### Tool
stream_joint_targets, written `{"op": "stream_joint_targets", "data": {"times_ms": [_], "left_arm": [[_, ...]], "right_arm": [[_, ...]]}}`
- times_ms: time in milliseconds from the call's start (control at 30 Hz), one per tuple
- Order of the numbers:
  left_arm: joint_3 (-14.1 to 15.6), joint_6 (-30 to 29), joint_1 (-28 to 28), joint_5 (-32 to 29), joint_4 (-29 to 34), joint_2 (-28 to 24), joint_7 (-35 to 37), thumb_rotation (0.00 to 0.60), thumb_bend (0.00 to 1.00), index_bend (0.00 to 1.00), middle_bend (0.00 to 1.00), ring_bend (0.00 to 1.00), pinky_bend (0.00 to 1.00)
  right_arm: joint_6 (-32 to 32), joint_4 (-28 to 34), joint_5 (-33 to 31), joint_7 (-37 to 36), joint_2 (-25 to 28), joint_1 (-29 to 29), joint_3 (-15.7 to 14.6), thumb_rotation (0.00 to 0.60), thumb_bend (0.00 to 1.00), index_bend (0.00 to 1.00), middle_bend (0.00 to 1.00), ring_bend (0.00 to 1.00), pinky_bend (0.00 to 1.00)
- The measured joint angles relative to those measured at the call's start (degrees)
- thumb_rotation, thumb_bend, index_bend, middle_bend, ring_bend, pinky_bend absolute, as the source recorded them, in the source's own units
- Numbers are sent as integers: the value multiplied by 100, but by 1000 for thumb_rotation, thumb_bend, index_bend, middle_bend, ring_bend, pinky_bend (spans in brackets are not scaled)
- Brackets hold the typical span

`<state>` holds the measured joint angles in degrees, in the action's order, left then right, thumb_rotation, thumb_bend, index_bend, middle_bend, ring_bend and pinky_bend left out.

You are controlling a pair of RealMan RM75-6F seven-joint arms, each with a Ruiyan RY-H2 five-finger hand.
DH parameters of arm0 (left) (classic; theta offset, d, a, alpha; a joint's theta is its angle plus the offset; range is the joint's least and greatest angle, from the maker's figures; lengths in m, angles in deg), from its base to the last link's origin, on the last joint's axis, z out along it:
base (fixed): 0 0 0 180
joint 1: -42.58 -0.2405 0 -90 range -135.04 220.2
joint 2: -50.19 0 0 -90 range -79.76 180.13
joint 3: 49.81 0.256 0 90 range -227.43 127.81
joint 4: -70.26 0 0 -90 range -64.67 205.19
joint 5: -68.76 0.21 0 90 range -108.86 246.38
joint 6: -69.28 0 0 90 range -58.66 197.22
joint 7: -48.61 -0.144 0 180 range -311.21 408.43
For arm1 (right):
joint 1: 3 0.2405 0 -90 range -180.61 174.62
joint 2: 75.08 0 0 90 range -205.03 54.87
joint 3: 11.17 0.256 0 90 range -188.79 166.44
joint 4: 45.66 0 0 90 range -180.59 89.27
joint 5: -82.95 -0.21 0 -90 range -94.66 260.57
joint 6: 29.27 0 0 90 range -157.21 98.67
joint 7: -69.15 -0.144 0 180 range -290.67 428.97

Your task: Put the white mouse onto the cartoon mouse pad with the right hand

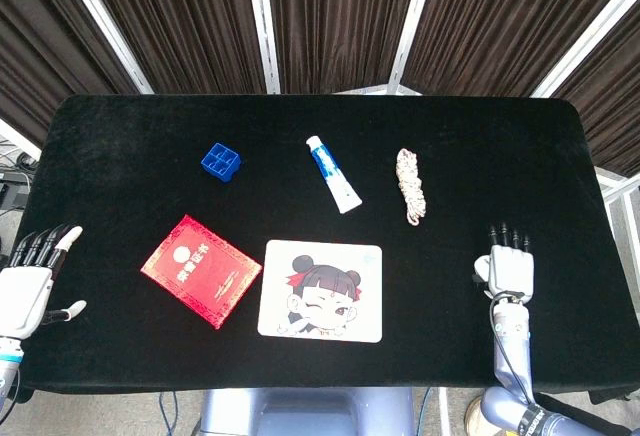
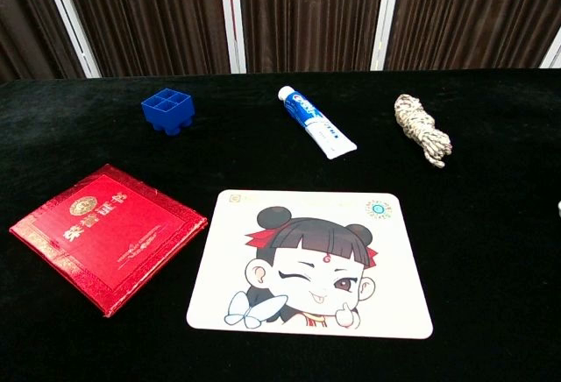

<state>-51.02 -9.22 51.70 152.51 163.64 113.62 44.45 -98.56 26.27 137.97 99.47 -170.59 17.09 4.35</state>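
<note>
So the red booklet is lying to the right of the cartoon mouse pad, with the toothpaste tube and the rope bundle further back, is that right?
Not quite. The red booklet lies to the left of the cartoon mouse pad, not the right; the head view shows this, and the chest view agrees. The rest holds: the toothpaste tube and the rope bundle lie further back on the table.
</note>
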Motion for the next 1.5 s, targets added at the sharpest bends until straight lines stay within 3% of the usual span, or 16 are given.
{"op": "stream_joint_targets", "data": {"times_ms": [1100,1500], "left_arm": [[10,-68,-11,69,-17,39,-121,600,0,0,0,0,0],[2,-88,-19,57,-17,58,-161,600,0,0,0,0,0]], "right_arm": [[316,-789,-453,52,58,287,146,600,205,69,0,0,0],[439,-840,-835,453,123,375,200,600,205,69,0,0,0]]}}
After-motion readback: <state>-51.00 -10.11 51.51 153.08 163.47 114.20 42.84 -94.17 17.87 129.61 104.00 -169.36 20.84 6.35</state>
